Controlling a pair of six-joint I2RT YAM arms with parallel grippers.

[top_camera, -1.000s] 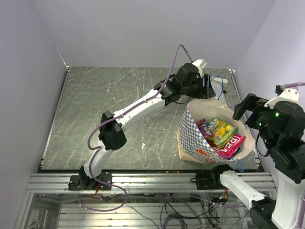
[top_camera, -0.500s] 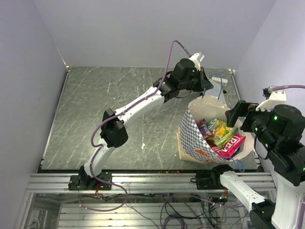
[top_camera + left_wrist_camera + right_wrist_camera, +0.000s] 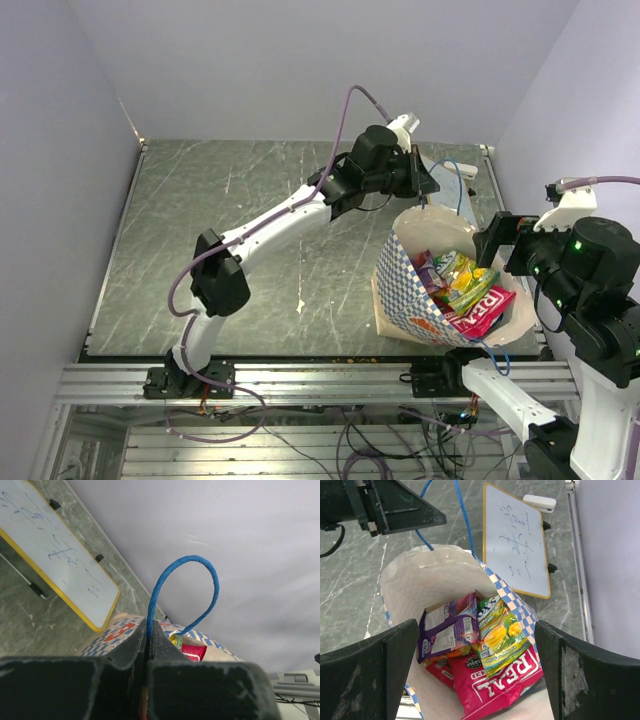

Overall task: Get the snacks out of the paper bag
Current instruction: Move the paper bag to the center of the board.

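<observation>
We look down into a big open paper bag (image 3: 432, 575), cream inside, with blue and white squares outside. In it lie a shiny purple packet (image 3: 445, 630), a yellow-green packet (image 3: 495, 630) just beside it, and a big pink packet (image 3: 500, 685) under both. Our gripper (image 3: 476, 625) has its two black fingers (image 3: 365, 675) far apart, one on each side. A thin blue string handle (image 3: 463, 520) goes up from the rim. Behind the bag lies a flat white board with a yellow edge (image 3: 517, 545).

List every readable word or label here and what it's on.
"REAL": large white letters on the pink packet.
Too blurred to read: the brand on the yellow-green packet.
Too small: print on the purple packet.
Illegible: blue handwriting on the white board.
</observation>
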